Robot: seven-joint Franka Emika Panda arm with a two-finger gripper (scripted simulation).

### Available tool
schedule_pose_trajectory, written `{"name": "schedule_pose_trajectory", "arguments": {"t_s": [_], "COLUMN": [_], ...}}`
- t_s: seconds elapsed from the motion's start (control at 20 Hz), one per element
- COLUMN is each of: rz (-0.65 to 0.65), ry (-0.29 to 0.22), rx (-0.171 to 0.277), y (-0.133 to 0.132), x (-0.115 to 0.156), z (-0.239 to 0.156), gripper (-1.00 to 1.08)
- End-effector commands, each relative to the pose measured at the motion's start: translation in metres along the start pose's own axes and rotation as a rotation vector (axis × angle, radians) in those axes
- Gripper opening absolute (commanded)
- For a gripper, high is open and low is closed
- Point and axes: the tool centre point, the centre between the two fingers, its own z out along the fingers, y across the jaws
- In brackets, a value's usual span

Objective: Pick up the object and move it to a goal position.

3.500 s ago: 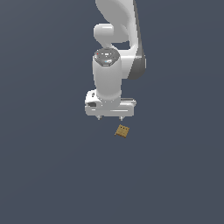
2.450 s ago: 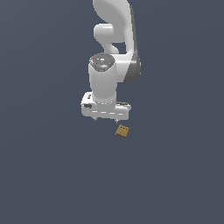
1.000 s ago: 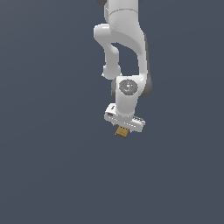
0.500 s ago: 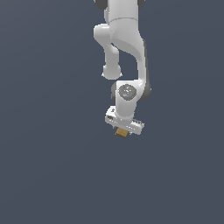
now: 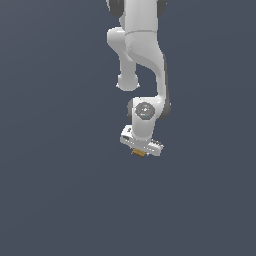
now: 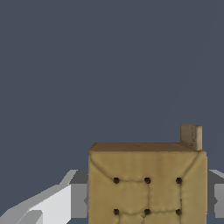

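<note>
The arm reaches down from the top of the exterior view and ends in the white gripper [image 5: 139, 152], whose body is turned wrist-downward so that the fingers point at the plain dark grey floor [image 5: 60, 200]. Just under the gripper body a sliver of the tan-brown square block [image 5: 138, 153] shows, tucked in the middle of the hand, which is where it would sit if the fingers are set to either side of it for a pinch across its flat sides. The wrist view fills in what the exterior view hides: the block [image 6: 146, 183] looms large and close to the lens, its top quilted with seams and small dark dots, a small tab standing up at one corner, and a grey-white finger [image 6: 65, 199] lies hard against one side of it while a sliver of another shows at the opposite side. So the fingers appear clenched onto the block, though the actual contact faces are not visible. Neither view settles whether the block still rests on the floor or is raised off it; the exterior view shows no clear gap and no shadow beneath. No goal marker appears in either view, so where the block must go cannot be told.
</note>
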Motion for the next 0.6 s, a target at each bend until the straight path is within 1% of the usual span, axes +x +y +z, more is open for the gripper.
{"name": "schedule_pose_trajectory", "arguments": {"t_s": [0.0, 0.55], "rz": [0.001, 0.0], "ry": [0.0, 0.0], "rx": [0.0, 0.001], "y": [0.0003, -0.0004], "x": [0.0004, -0.0013], "z": [0.0008, -0.0015], "gripper": [-1.0, -1.0]}}
